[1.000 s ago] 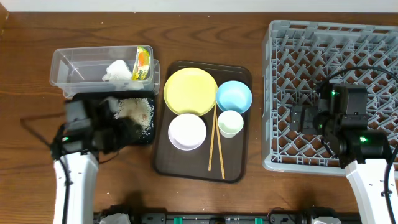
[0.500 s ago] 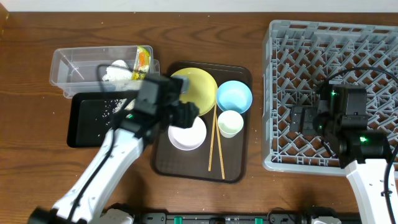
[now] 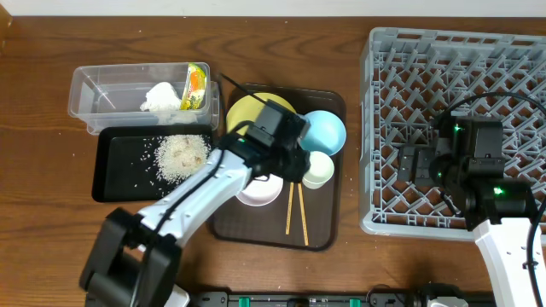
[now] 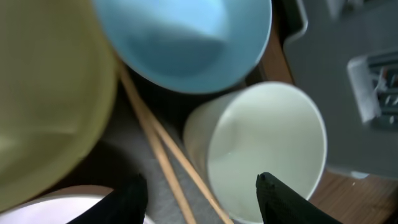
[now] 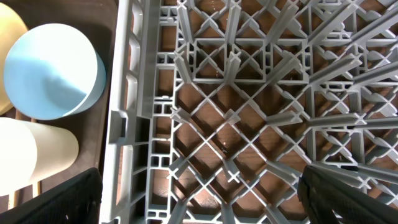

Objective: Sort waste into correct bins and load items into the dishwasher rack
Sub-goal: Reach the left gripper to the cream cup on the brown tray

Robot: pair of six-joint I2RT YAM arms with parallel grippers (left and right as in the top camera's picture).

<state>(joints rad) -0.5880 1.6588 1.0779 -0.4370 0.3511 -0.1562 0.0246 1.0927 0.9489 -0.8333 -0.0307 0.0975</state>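
Waste: napkin (image 3: pixel 160 96) and wrapper (image 3: pixel 197 81) in clear tub (image 3: pixel 94 85), rice (image 3: pixel 181 154) in black tray (image 3: pixel 115 175); sorted, I judge.
Unloaded: yellow plate (image 3: pixel 243 115), blue bowl (image 3: pixel 328 128), white bowl (image 3: pixel 256 192), cup (image 3: pixel 317 170) and chopsticks (image 3: pixel 297 209), all left of the empty dishwasher rack (image 3: pixel 452 51).
My left fingers (image 4: pixel 134 199): spread over the cup.
My right fingers (image 5: pixel 62 199): spread above the rack.

Yellow plate (image 3: pixel 241 115), light blue bowl (image 3: pixel 327 132), pale cup (image 3: pixel 317 170), grey lattice rack (image 3: pixel 452 38), black tray (image 3: pixel 115 166)
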